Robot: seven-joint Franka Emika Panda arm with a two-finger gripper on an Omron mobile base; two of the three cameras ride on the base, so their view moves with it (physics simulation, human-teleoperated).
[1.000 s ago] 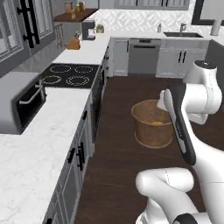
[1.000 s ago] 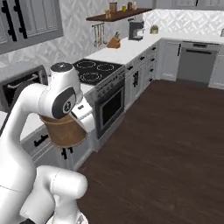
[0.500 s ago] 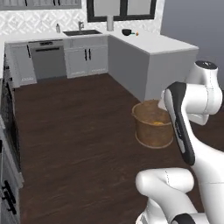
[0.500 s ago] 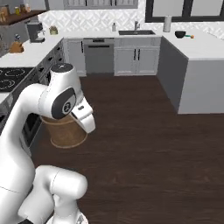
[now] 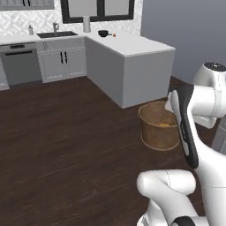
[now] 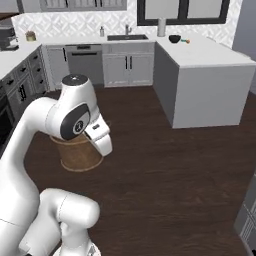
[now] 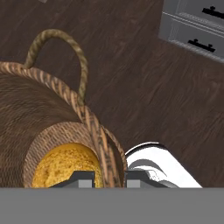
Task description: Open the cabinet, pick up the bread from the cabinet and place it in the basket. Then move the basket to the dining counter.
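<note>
The round brown woven basket (image 5: 158, 126) hangs above the dark wood floor beside my arm, also seen as the basket (image 6: 77, 153) behind my forearm. My gripper (image 7: 109, 178) is shut on the basket's rim (image 7: 103, 144), one finger inside and one outside. The golden bread (image 7: 61, 167) lies on the basket's bottom, and a sliver of the bread (image 5: 165, 125) shows over the rim. The dining counter (image 5: 137, 46) with its white top and grey sides stands just beyond the basket, and the dining counter (image 6: 210, 57) lies to the right. The cabinet is in view.
A sink counter (image 5: 57, 36) with grey doors and a dishwasher (image 6: 83, 62) runs along the back wall. A black bowl (image 5: 103, 33) sits on the dining counter's far end. Grey drawers (image 7: 192, 26) stand near the hand. Open floor (image 6: 165, 165) spreads ahead.
The whole scene has swung as the base turned: the stove and side counter nearly left the views and the dining counter came closer. The basket stayed in the gripper.
</note>
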